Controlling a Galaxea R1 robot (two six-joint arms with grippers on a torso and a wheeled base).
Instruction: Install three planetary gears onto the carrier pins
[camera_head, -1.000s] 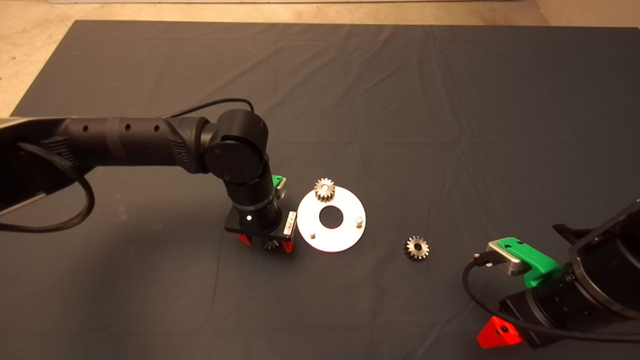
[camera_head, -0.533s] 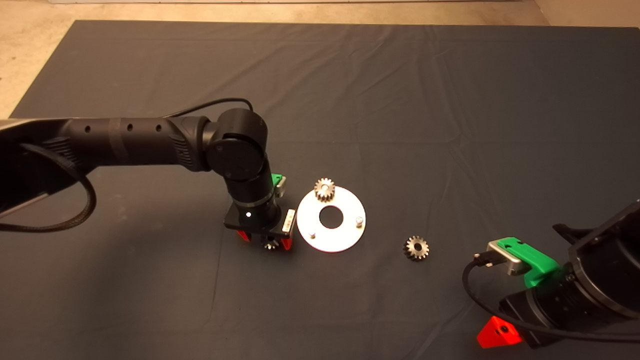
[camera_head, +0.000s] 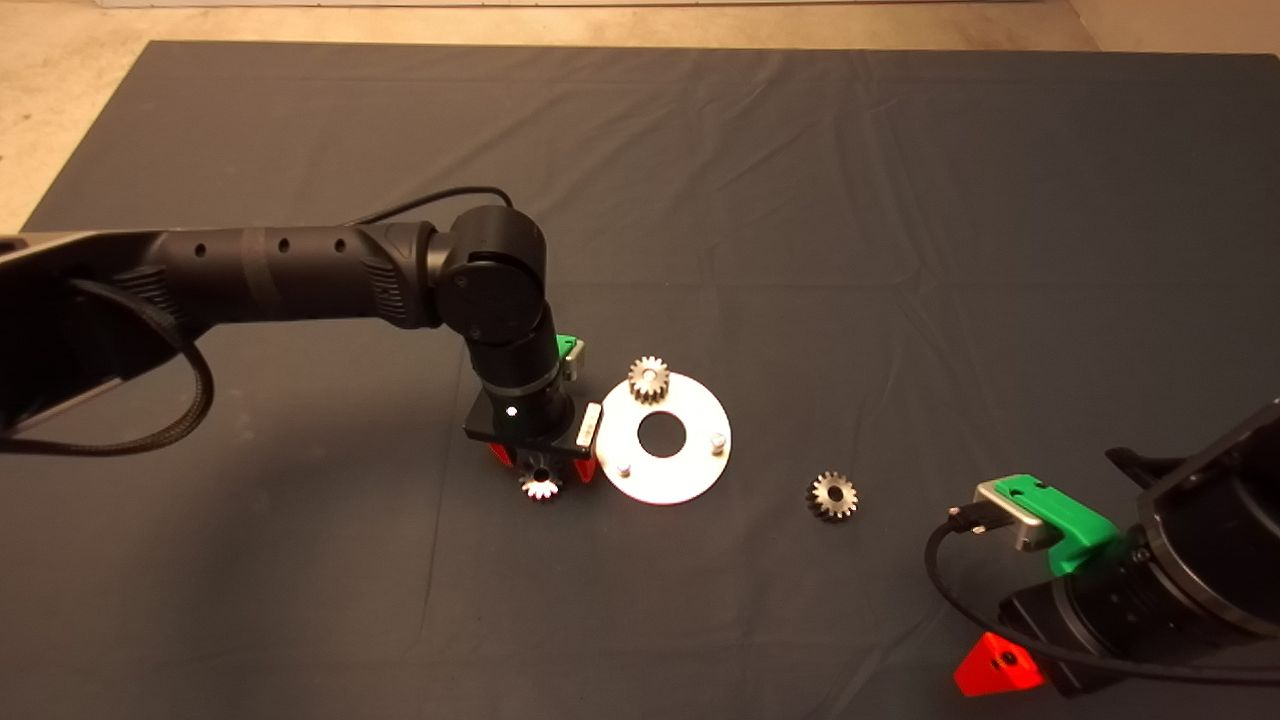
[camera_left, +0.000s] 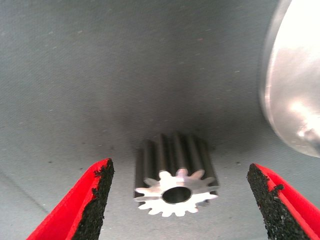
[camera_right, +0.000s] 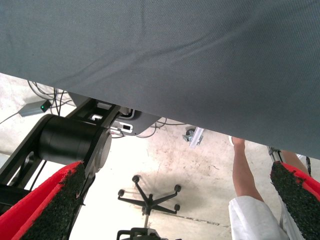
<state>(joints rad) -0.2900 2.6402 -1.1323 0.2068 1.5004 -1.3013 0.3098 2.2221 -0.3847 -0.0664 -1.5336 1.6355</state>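
A pale metal disc (camera_head: 690, 475) lies mid-mat with one planetary gear (camera_head: 650, 379) on its far carrier pin. Two carrier pins stand bare, one on the near left (camera_head: 623, 468) and one on the right (camera_head: 717, 441). My left gripper (camera_head: 542, 465) hangs open just left of the disc, over a second gear (camera_head: 540, 487) that rests on the mat. In the left wrist view this gear (camera_left: 176, 175) sits between the spread fingers (camera_left: 95, 195), untouched, with the disc's rim (camera_left: 295, 95) beside it. A third gear (camera_head: 832, 496) lies on the mat right of the disc.
My right gripper (camera_head: 1000, 670) is parked at the lower right edge, open and empty. Its wrist view looks past the mat's edge (camera_right: 165, 60) at the floor, a chair base (camera_right: 148, 196) and a person's leg (camera_right: 245, 175).
My left gripper has shifted a little toward the disc and away from the front edge. The gear below it has stayed on the mat and now shows more fully. The right arm has not moved.
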